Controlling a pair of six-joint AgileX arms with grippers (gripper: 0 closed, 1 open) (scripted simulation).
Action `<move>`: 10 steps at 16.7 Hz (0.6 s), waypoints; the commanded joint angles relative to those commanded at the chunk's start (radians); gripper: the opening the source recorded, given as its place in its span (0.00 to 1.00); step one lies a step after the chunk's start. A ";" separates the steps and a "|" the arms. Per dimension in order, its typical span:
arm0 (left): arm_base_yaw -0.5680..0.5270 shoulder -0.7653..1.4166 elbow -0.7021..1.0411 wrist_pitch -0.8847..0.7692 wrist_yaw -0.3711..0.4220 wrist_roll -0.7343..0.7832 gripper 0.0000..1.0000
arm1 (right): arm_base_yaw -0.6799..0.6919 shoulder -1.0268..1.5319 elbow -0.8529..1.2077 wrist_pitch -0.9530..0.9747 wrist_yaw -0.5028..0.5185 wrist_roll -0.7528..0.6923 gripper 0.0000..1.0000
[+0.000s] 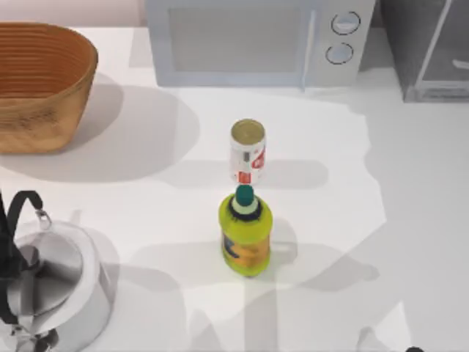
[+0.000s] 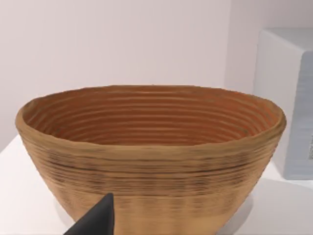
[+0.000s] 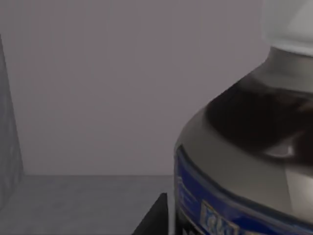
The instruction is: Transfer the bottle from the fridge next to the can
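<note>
1. fridge (image 1: 429, 51), upper right of the top view, shelters the bottle (image 3: 244, 147).
2. bottle stands upright, close against the right end effector (image 3: 154, 218); grip state: cannot tell.
3. can (image 1: 247, 152) stands mid-frame on the bench (image 1: 410, 220).

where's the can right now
The can stands near the middle of the table in the top view, just behind the yellow-green bottle and in front of the microwave.

fridge (image 1: 429, 48) cropped at table's top right corner, basket (image 1: 40, 84) and kettle (image 1: 47, 282) cut by left edge, bottle (image 3: 249, 147) seen only partly
</note>
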 joint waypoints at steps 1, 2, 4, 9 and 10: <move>0.000 0.000 0.000 0.000 0.000 0.000 1.00 | 0.000 0.000 0.000 0.000 0.000 0.000 0.00; 0.000 0.000 0.000 0.000 0.000 0.000 1.00 | 0.000 0.000 0.000 0.000 0.000 0.000 0.00; 0.000 0.000 0.000 0.000 0.000 0.000 1.00 | -0.003 -0.005 0.001 -0.004 0.000 0.001 0.00; 0.000 0.000 0.000 0.000 0.000 0.000 1.00 | -0.003 -0.082 0.028 -0.120 -0.001 0.002 0.00; 0.000 0.000 0.000 0.000 0.000 0.000 1.00 | -0.003 -0.098 0.036 -0.142 -0.001 0.002 0.00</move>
